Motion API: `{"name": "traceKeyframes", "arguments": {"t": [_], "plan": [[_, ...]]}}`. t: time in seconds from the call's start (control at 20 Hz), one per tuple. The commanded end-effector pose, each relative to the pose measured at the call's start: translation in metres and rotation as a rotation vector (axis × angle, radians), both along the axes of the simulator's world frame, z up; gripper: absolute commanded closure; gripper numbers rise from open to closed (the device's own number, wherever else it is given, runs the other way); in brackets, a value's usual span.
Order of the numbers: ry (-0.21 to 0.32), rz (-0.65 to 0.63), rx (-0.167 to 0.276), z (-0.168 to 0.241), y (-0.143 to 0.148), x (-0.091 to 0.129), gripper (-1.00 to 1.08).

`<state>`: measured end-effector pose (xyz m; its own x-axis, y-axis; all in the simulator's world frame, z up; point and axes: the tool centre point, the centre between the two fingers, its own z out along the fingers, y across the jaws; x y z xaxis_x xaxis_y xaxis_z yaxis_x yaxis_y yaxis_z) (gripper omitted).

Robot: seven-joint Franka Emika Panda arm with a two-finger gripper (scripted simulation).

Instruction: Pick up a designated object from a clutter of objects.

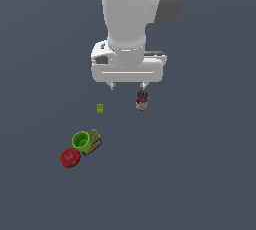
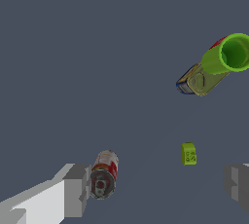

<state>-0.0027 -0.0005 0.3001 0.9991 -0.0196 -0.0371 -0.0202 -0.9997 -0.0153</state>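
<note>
The tiny lime-green brick lies alone on the dark floor, apart from the rest of the clutter. My gripper hangs above the floor, open and holding nothing, with its fingers spread wide. The brick lies below it and toward the exterior view's left. In the wrist view the brick sits between the two fingers, close to one of them. A small brown-white dark-topped container lies right beside the other finger.
A bright green cup, a brownish-olive box and a red apple are bunched together toward the exterior view's lower left, beyond the brick.
</note>
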Motion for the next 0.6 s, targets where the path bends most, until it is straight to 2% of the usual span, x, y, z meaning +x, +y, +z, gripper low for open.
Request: {"name": "traceKeyframes", "arguments": {"t": [0.0, 0.55], "plan": [[0.000, 0.000, 0.000, 0.0000, 0.0000, 0.0000, -0.92], [-0.026, 0.019, -0.006, 0.0070, -0.0080, 0.0059, -0.92]]}}
